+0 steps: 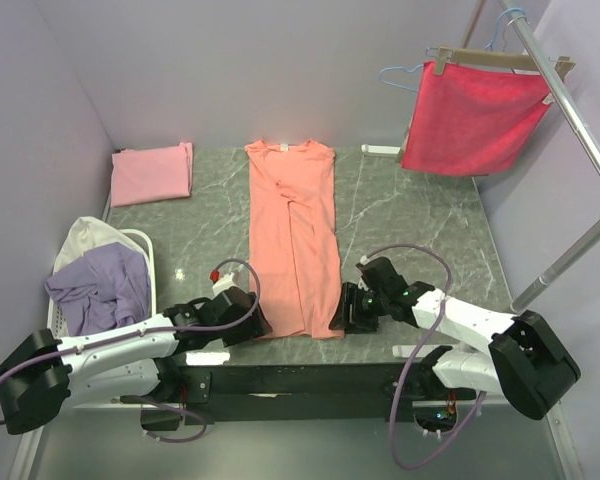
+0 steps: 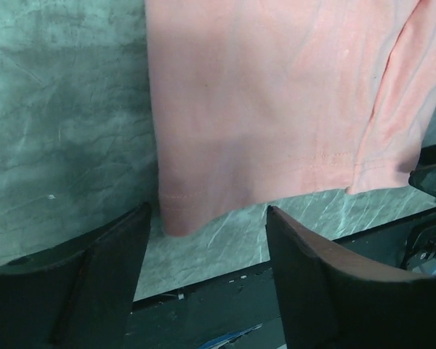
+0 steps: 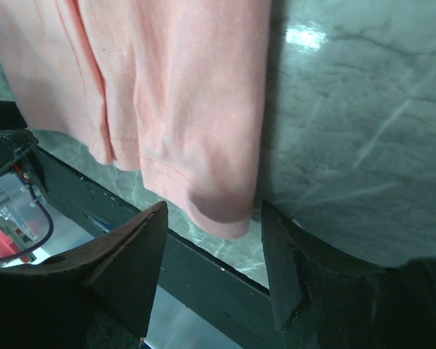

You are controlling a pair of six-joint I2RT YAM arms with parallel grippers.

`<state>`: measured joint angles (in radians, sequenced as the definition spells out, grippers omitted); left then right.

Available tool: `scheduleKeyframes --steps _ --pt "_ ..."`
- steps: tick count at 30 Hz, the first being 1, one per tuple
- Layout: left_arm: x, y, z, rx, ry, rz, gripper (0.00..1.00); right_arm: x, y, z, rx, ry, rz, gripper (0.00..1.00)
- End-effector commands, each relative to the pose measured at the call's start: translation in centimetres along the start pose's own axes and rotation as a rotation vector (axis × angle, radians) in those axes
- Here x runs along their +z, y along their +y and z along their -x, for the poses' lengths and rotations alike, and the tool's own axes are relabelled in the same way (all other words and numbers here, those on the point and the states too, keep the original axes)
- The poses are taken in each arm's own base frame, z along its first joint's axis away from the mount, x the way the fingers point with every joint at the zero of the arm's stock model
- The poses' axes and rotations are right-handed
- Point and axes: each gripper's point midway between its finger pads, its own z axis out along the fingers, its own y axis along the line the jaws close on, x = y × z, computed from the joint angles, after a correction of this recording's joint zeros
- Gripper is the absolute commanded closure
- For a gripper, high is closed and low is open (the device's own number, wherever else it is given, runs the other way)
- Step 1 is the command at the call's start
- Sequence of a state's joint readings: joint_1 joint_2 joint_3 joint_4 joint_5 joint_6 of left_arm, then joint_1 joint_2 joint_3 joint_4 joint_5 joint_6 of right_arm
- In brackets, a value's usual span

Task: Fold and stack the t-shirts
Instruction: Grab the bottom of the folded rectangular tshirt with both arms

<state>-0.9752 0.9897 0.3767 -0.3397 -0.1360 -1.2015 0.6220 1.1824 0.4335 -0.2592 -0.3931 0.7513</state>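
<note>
Orange shirt (image 1: pixel 292 240) in a long strip, both grippers open at its hem

The left gripper (image 2: pixel 207 214) has its jaws spread wide and holds nothing. The shirt's near-left hem corner lies in the gap between the two dark fingers. The wrist view does not settle whether either finger touches the fabric. The right gripper (image 3: pixel 214 211) is spread less wide and is also empty. The near-right hem corner, rounded and slightly puffed, sits between its fingers. Both grippers are low over the table (image 1: pixel 410 220), one at each side of the hem, pointing in toward the shirt.

The orange shirt lies flat down the middle of the grey marbled table, with its collar at the far end. Its hem is just short of the near edge, where the arm bases stand. Its sides are turned inward, so it forms a narrow strip with a seam of overlapping fabric running down its centre.

A pink shirt (image 1: pixel 152 172) lies folded into a neat rectangle well to the left of the orange shirt's collar. A white basket (image 1: pixel 140 245) stands left of the orange shirt's lower half. It holds a crumpled lavender shirt (image 1: pixel 105 285) with a cream shirt (image 1: pixel 90 235) bunched behind it. Right of the collar and beyond it, a crimson cloth (image 1: pixel 473 115) hangs clipped to a hanger (image 1: pixel 500 58) on a slanting metal rail (image 1: pixel 570 110)
</note>
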Motion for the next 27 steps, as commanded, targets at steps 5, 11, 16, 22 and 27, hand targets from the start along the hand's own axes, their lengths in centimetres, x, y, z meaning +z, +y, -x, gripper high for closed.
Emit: scheduleKeyframes --steps 5,11,16,22,27 --pt "0.9 7.9 -3.9 0.047 0.136 0.304 0.40 0.7 -2.7 -1.6 0.039 0.019 -0.084 0.44" --pt "1.5 7.8 -3.9 0.050 0.133 0.333 0.47 1.0 -2.4 -1.3 0.035 0.020 -0.073 0.45" --pt "1.0 8.1 -3.8 0.046 0.127 0.346 0.59 1.2 -2.6 -1.5 0.031 0.029 -0.077 0.63" --pt "0.3 7.4 -3.7 0.023 0.125 0.322 0.74 1.5 -3.0 -1.8 0.036 0.042 -0.086 0.96" --pt "-0.2 7.4 -4.0 0.013 0.139 0.316 0.85 0.6 -3.7 -1.6 0.027 0.013 -0.130 1.00"
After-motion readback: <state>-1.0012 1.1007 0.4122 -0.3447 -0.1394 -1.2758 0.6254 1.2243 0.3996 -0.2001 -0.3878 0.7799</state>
